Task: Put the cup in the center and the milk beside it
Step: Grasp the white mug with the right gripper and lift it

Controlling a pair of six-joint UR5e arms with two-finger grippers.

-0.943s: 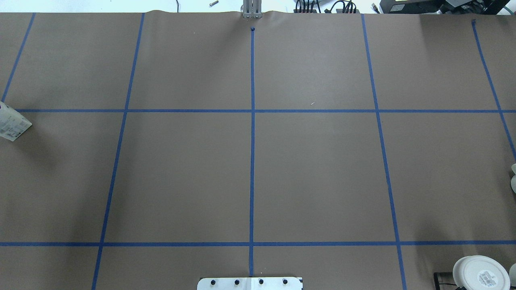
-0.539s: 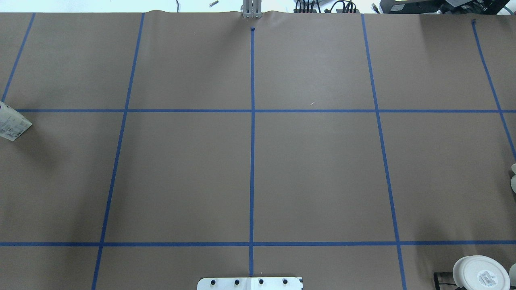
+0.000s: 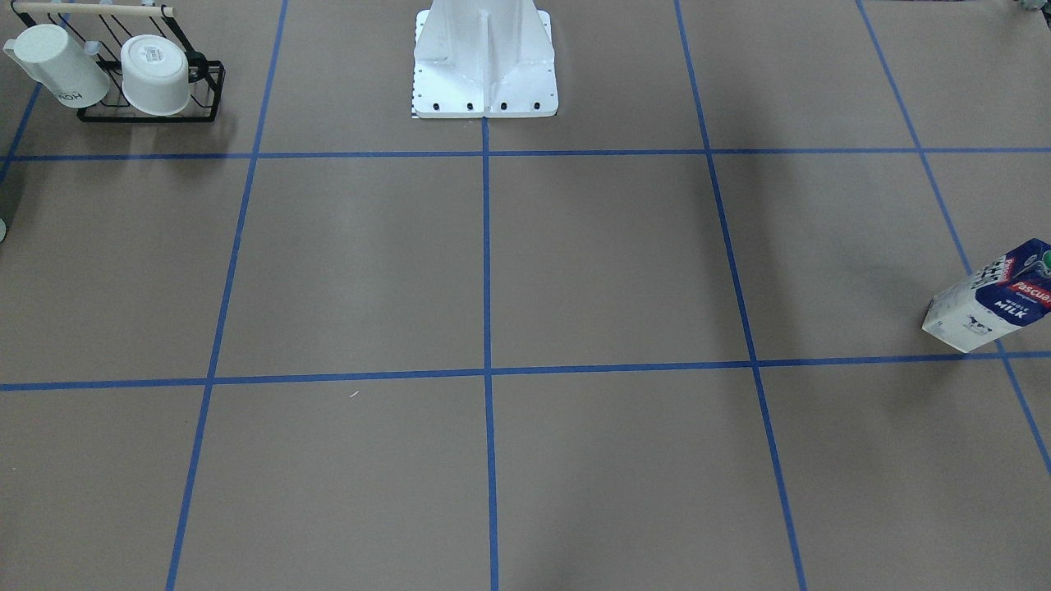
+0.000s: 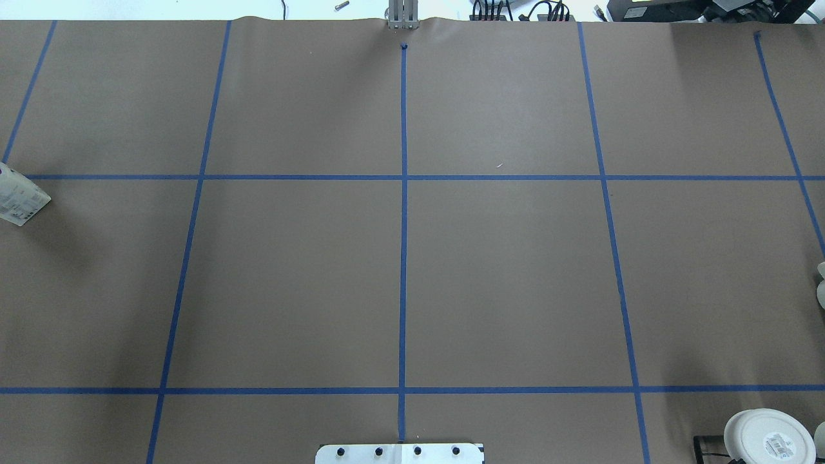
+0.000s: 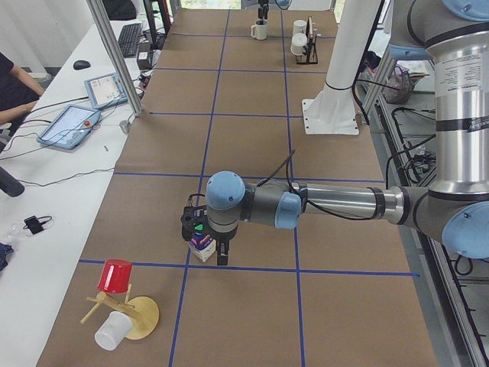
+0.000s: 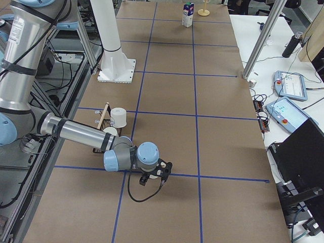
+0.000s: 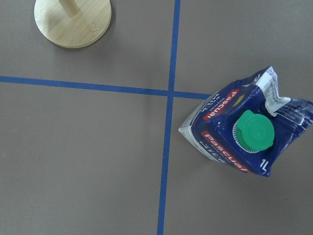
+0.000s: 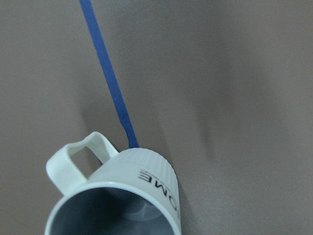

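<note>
The milk [image 3: 989, 295] is a navy and white carton with a green cap, standing near the table's end on my left. It also shows in the overhead view [image 4: 19, 196] and the left wrist view [image 7: 244, 132]. My left gripper [image 5: 205, 245] hangs right over it; I cannot tell if it is open or shut. The cup [image 8: 132, 164] is a white mug with a grey inside, a squarish handle and black lettering, standing on a blue tape line. My right gripper [image 6: 154, 174] is over it; its state cannot be told. The center [image 4: 404, 177] is bare.
A black wire rack [image 3: 152, 78] with two white cups stands near the right arm. A wooden stand [image 5: 122, 306] with a red and a white cup is close to the milk. The robot's white base [image 3: 484, 66] is at the table's edge.
</note>
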